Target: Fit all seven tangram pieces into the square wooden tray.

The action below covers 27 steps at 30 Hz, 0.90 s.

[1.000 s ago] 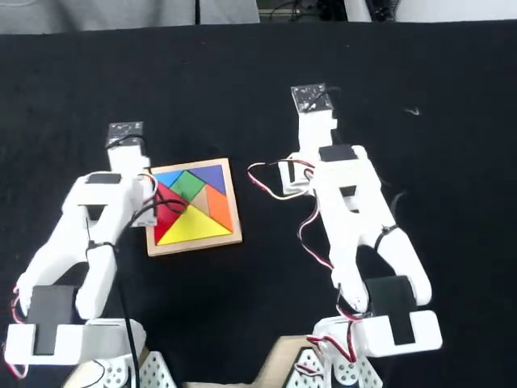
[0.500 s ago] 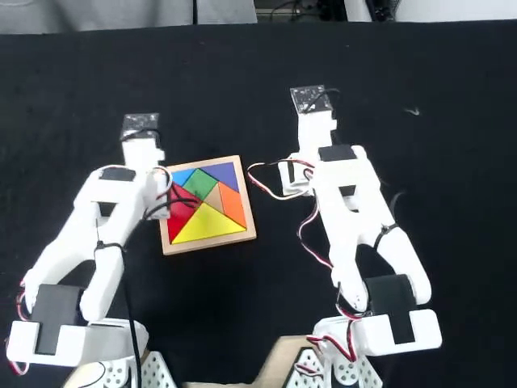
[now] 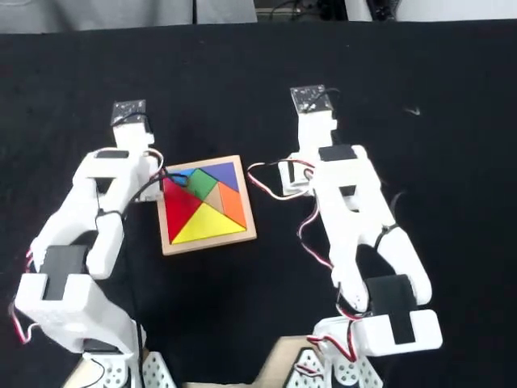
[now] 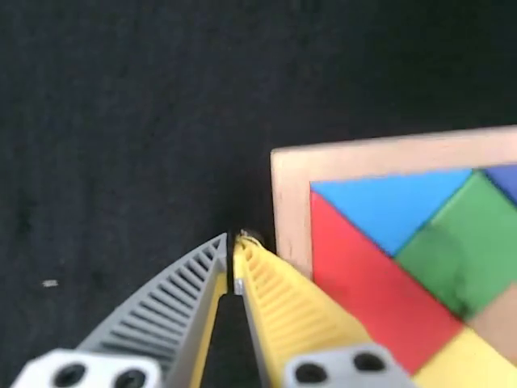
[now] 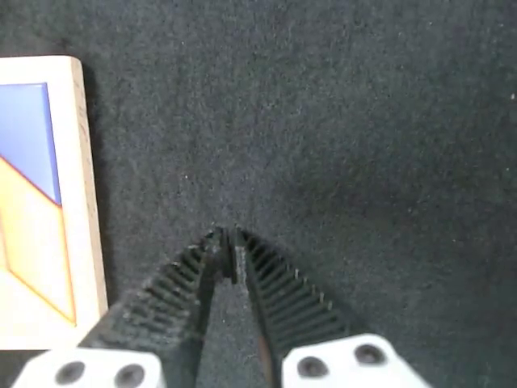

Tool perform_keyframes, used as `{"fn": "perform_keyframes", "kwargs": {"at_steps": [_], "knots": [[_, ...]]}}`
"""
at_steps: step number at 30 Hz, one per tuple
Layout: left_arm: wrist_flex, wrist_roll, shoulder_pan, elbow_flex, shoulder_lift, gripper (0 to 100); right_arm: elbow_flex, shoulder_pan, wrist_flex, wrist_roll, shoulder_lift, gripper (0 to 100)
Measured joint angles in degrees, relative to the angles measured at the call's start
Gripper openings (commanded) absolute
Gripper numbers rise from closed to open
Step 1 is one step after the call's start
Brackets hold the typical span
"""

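**Black cloth, full tray between the arms**

Black cloth (image 3: 242, 73) covers the whole table on my overhead feed. Two white arms stand on it, the left arm (image 3: 89, 218) and the right arm (image 3: 355, 218). The square wooden tray (image 3: 210, 241) lies flat between them, turned slightly askew and much closer to the left arm.

I count seven coloured pieces seated inside its pale rim:
- red triangle (image 3: 179, 212)
- yellow triangle (image 3: 208, 225)
- orange piece (image 3: 233, 204)
- dark blue triangle (image 3: 222, 174)
- green square (image 3: 199, 184)
- light blue triangle (image 3: 179, 174)
- small tan triangle (image 3: 213, 195)

The left gripper (image 4: 234, 242) has its fingers pressed together on nothing, with the tip just beside the tray's outer edge near a corner. The right gripper (image 5: 229, 238) is likewise closed and empty over bare cloth, apart from the tray's other side.
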Motion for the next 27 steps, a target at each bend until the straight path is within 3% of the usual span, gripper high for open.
{"fn": "perform_keyframes", "kwargs": {"at_steps": [9, 20, 27], "knots": [[1.05, 1.58, 5.63, -2.11, 0.18, 3, 0.00, 0.00, 0.00, 0.00, 0.00, 1.1], [1.58, 2.37, 2.20, -10.37, 0.26, 3, 0.00, 0.79, 0.09, 0.18, -0.09, 1.1], [16.79, 2.37, 1.76, -29.36, -4.22, 3, -4.13, 6.33, 2.81, 0.09, -12.13, 1.1]]}}
